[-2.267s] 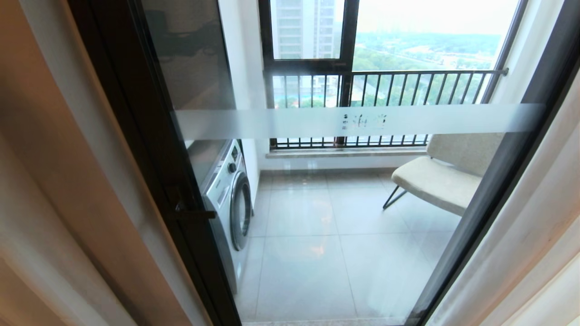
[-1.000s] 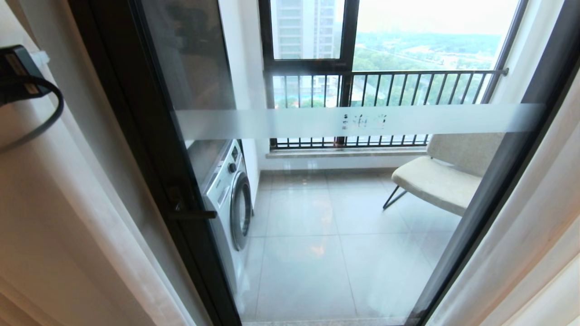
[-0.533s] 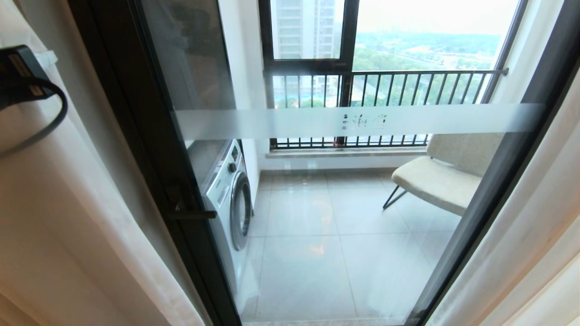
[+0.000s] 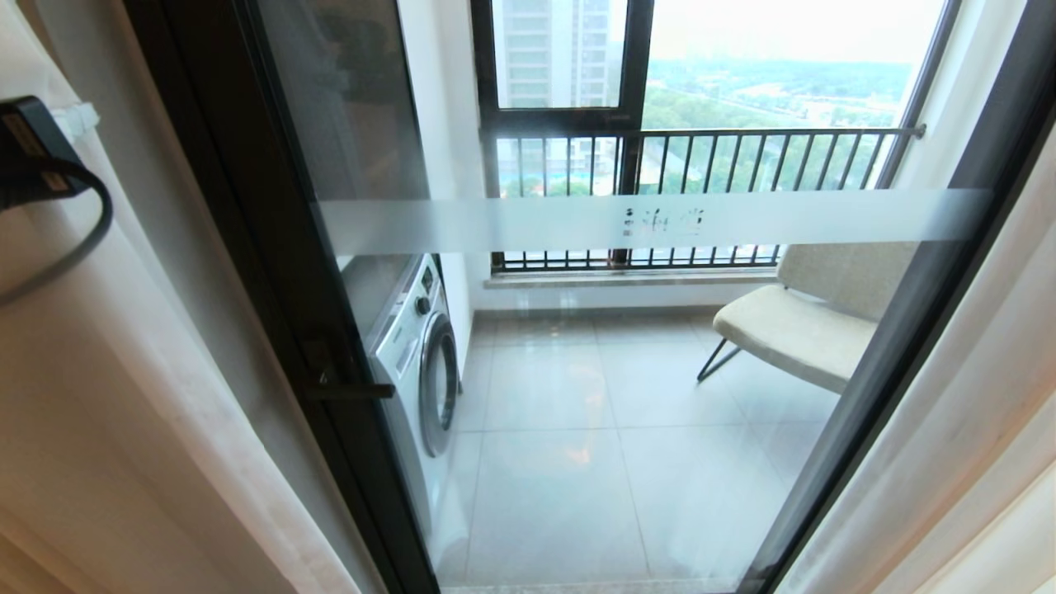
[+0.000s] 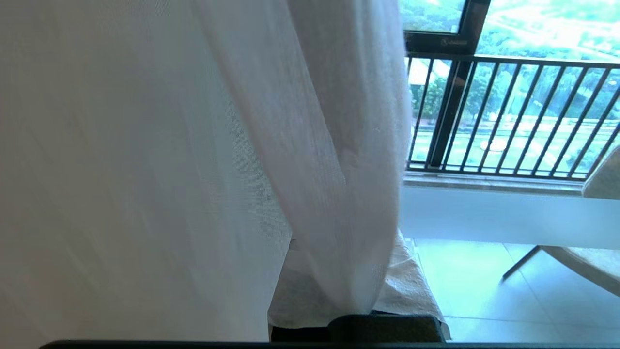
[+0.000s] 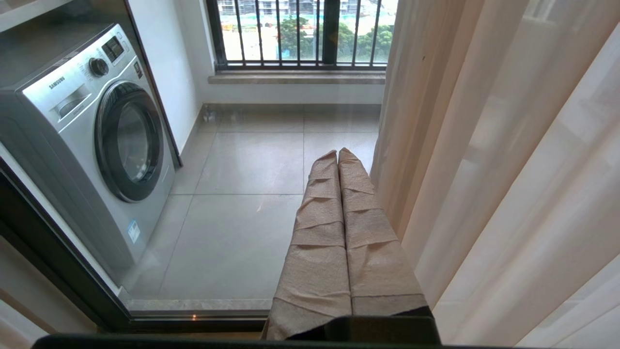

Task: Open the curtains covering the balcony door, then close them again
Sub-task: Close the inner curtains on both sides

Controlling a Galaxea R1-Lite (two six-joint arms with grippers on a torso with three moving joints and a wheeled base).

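Left arm (image 4: 33, 157) has entered beside the curtains (image 4: 124, 396).

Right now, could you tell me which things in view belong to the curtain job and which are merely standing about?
Part of the job:
- curtains, drawn aside
- balcony door, uncovered
- left tool, shut on the sheer curtain layer

Just standing about:
- washing machine
- chair
- railing

The left arm (image 4: 33, 153) now sits at nine o'clock in front of the sheer curtains (image 4: 124, 371), slightly lower.
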